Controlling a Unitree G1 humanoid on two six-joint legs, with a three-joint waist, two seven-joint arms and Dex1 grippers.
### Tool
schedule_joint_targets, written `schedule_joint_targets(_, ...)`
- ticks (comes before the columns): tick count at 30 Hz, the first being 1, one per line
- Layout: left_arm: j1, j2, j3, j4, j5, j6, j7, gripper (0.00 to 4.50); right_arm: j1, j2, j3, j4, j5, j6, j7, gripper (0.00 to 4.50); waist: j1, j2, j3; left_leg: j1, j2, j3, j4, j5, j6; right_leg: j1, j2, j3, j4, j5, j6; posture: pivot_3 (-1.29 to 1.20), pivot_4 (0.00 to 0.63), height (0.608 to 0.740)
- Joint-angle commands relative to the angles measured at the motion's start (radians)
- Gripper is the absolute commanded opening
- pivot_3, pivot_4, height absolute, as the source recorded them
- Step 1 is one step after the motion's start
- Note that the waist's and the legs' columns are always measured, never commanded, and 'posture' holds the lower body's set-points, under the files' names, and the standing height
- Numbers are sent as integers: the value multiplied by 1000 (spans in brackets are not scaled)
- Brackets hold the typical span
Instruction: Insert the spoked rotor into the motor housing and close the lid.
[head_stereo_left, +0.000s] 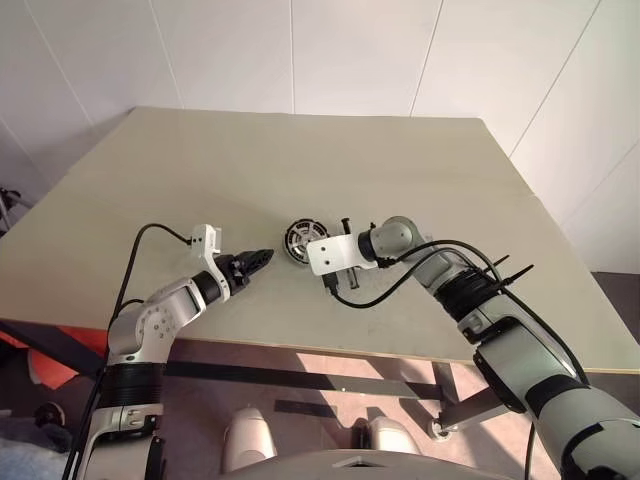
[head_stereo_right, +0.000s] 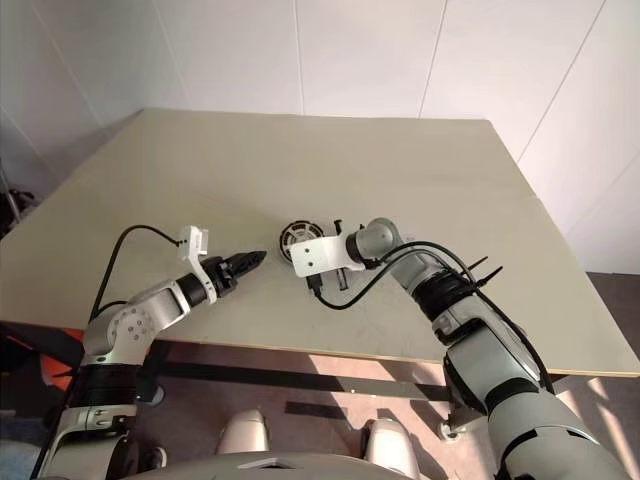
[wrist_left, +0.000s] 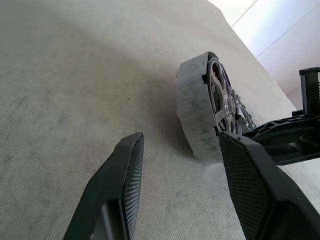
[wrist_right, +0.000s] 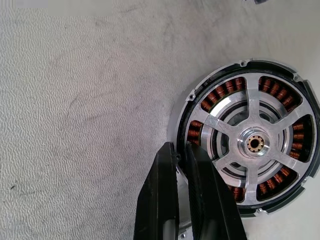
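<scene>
Copper-red windings are seen ringing the motor housing (wrist_right: 252, 145), which rests on the beige table (head_stereo_left: 300, 170) with the spoked rotor (wrist_right: 253, 144) seated inside it, silver spokes radiating from a pale hub. In the head views the housing lies well back from the table's front edge, between the two grippers. The right gripper (wrist_right: 181, 155) is held at the housing's rim at about eight o'clock in its wrist view, its fingers pressed together on the rim. The left gripper (wrist_left: 182, 150) is kept apart, nothing between its fingers, the housing just beyond them.
</scene>
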Motion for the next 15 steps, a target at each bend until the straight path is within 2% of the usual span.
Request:
schedule_joint_targets(1,-16,-2,11,-10,3,-24,-4,2529,17,-13,-55,-127,74,127,68,12,1,0,0,0,0,0,0,0,0,0,0,0,0,0,0,0,0,740)
schedule_joint_targets(8,-17,-6,11,-5,5,-29,-4,2529,71,-24,-52,-317,126,272,134,12,0,0,0,-3,0,0,-4,0,0,-3,1,-1,-5,0,0,0,0,740)
schedule_joint_targets(14,-21,-5,10,-2,8,-33,-6,2529,75,13,-35,-243,107,322,95,12,-1,0,0,-3,0,0,-4,0,0,-3,1,-1,-5,0,0,0,0,740)
schedule_joint_targets(15,-21,-4,11,-2,8,-33,-6,2529,77,15,-31,-234,104,321,92,336,-1,0,0,-2,0,0,-4,0,0,-3,1,-1,-5,0,0,0,0,740)
